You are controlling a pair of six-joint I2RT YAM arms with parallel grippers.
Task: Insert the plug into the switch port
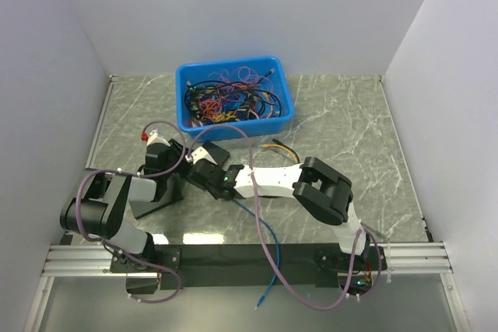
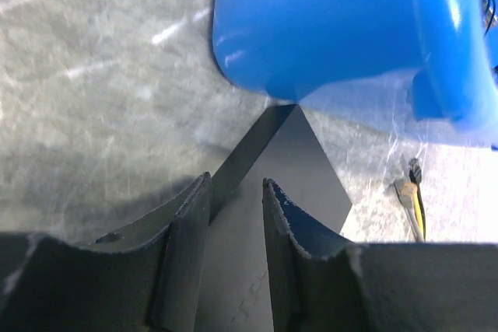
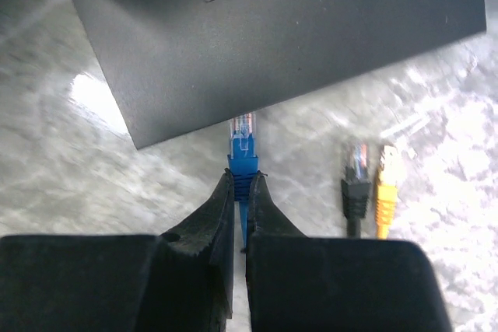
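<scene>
Right gripper fills the foreground, pinched tight on the blue plug at its boot. Left gripper hangs over the switch, jaws partway apart, and whether it has a grip is unclear. The plug's tip sits just short of the switch's near edge, its long axis skewed from square to that edge. The ports are hidden under that edge.

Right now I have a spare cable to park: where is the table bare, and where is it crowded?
Bare: table between the bin and the right wall, and the corner left of the bin. Crowded: before the bin, where left hand, right hand, switch and two loose cables meet.
</scene>
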